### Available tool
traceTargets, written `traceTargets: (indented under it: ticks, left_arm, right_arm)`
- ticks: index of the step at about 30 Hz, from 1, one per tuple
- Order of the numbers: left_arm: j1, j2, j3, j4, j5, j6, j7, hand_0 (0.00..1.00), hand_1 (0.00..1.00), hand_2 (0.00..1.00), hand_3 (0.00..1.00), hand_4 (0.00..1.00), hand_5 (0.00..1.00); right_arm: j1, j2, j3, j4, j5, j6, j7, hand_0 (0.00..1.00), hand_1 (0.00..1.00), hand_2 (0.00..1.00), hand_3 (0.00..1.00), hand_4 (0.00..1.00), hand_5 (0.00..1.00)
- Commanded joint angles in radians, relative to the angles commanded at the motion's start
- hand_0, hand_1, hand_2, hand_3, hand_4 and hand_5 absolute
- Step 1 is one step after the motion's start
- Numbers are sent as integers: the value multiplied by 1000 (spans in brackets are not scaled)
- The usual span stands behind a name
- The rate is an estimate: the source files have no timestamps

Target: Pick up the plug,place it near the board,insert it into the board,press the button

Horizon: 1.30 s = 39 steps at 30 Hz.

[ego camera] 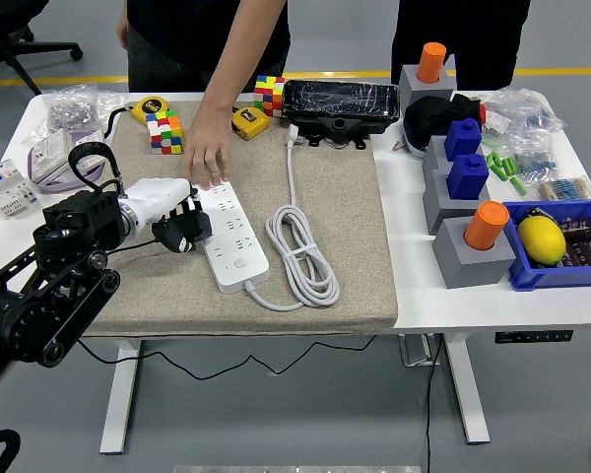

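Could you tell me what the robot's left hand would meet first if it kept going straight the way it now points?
The left hand points right, so it would first meet the white power strip, whose left edge lies right at its fingertips; whether they already touch is unclear.
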Motion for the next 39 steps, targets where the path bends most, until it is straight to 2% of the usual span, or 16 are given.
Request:
traceTargets:
  ticks: [4, 10, 23, 39]
  left_arm:
    - [-20, 2, 11, 4, -21, -32, 13, 235, 88, 162, 478, 703, 34]
    - [-30, -2, 18, 10, -22, -48, 22, 234, 90, 163, 475, 674, 51]
    - [-27, -10, 20, 47, -14, -28, 7, 233, 92, 164, 474, 675, 54]
    - [-34, -3, 31, 50, -4, -26, 6, 233, 93, 166, 479, 677, 53]
  right_arm:
    - [2, -1, 3, 0, -2, 0, 1, 782, 728, 722, 752, 998, 969]
    - [0, -1, 7, 0, -5, 0, 3, 783, 728, 722, 751, 998, 967]
    - [5, -4, 11, 0, -8, 0, 3, 782, 728, 722, 751, 998, 964]
    - [5, -7, 9, 0, -5, -3, 5, 781, 726, 722, 751, 998, 961]
